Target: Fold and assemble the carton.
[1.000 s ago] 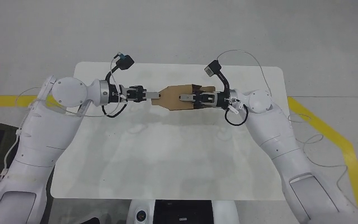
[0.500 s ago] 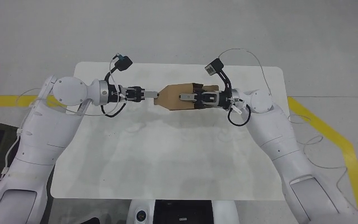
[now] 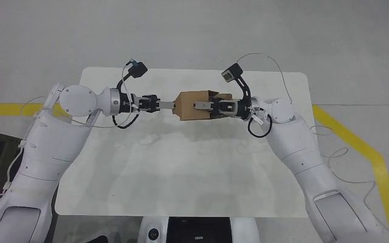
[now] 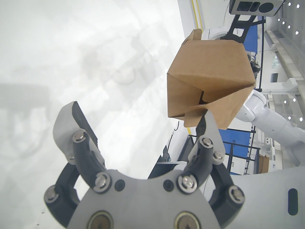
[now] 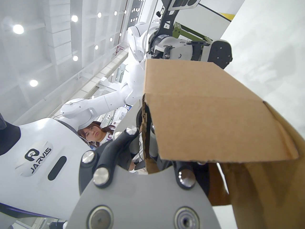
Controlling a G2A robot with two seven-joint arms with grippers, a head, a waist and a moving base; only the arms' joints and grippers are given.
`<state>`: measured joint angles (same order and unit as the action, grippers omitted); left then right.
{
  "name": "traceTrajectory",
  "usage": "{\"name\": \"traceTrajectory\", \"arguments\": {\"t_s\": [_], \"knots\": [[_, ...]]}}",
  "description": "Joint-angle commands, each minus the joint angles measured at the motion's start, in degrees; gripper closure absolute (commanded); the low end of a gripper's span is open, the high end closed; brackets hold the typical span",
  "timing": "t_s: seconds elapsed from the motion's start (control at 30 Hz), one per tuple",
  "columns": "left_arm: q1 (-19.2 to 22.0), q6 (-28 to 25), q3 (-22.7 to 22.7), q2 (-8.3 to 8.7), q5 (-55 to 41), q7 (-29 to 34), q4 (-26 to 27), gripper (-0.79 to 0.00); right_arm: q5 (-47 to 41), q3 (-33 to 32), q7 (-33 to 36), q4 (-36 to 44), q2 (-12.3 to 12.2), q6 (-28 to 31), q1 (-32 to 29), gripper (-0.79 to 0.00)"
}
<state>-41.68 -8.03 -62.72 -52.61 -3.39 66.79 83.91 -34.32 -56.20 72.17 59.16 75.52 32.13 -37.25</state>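
Carton point(image 3: 196, 104): brown cardboard, partly squared up, held over the table point(image 3: 182, 182) near the middle of its far edge, between both grippers.
Right gripper point(image 3: 211, 106): clamped on one wall at the carton's open end; apparently the only firm hold.
Left gripper point(image 4: 140, 110): fingers point(image 4: 84, 122) spread wide apart; one tip touching the folded end, the other well to the side, gripping nothing.
End flaps point(image 4: 183, 96): turned inward, loose, with a small gap at the seam.
Step, as judged: pressing the end flaps home.
Risk, skew: off-centre push from a single fingertip, likely to rack the carton out of square.
Risk, slip: thin wall sliding or creasing in the right clamp under that push.
Risk, spring-back: untucked flaps likely to reopen once contact ends.
Risk, snag: fingertip catching the seam gap and tearing a flap.
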Motion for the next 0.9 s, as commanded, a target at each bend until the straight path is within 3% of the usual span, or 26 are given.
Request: {"name": "traceTrajectory", "arguments": {"t_s": [0.0,0.87], "knots": [[-0.2,0.2,0.1,0.00,0.0,0.1,0.0,-0.785,-0.9,0.1,0.2,0.2,0.1,-0.2,-0.1,0.000],[-0.9,-3.3,0.0,-0.32,-4.3,-0.5,1.0,-0.785,-7.1,2.6,1.3,1.6,1.3,-1.3,-0.3,0.000]]}}
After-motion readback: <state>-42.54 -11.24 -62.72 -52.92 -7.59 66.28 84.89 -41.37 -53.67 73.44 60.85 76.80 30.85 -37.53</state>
